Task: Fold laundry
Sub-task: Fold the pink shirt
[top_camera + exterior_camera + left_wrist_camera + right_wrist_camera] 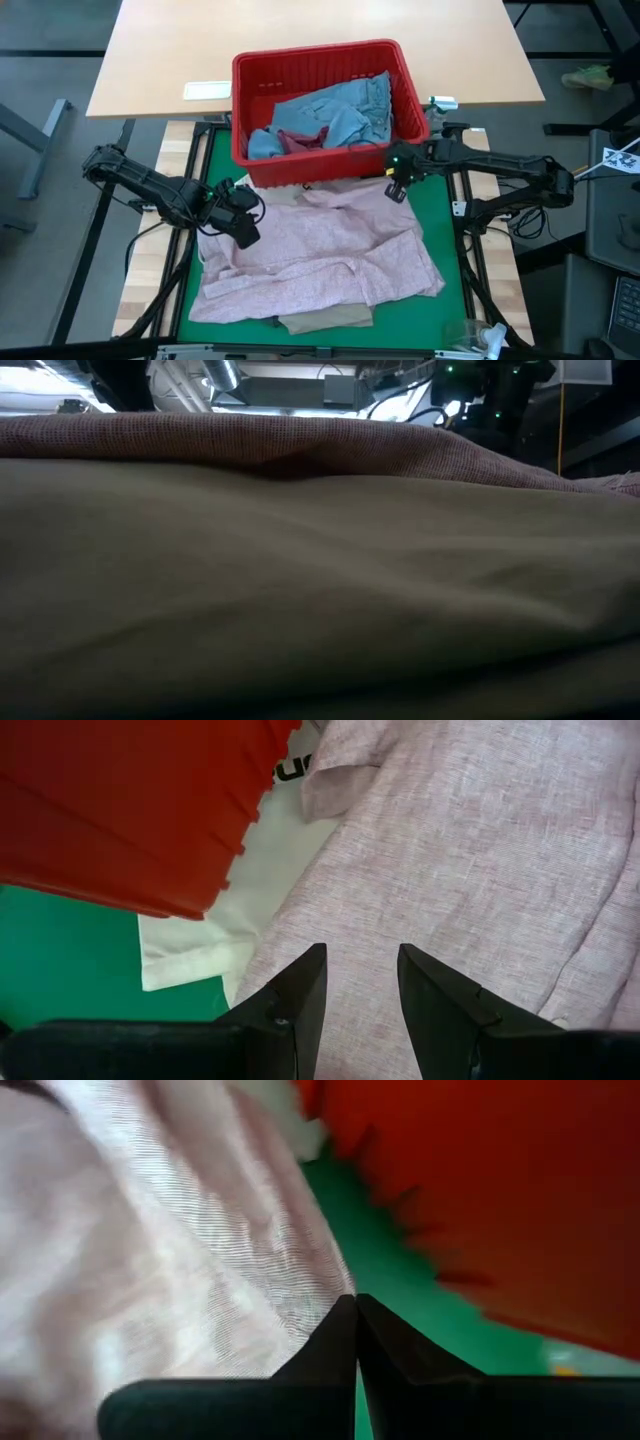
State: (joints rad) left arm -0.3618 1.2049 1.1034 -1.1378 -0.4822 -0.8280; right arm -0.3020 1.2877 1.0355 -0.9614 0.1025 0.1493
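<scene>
The mottled pink top (320,255) lies spread and rumpled on the green mat (215,160), over beige trousers (325,322) whose edge shows at the near side. In the low view the trousers (300,590) fill the foreground, with the pink top (300,435) behind them. My left gripper (245,225) stands open above the top's left part (470,840), nothing between its fingers (362,952). My right gripper (395,190) is shut over the top's far right corner (200,1260), next to the basket. The top's edge is pinched between its tips (356,1298).
A red plastic basket (320,60) stands at the mat's far side, holding light blue denim jeans (340,115) and a dark red piece. A white tote bag (240,890) lies partly under the basket's near wall (130,810). A clear plastic item (480,335) sits near the front right corner.
</scene>
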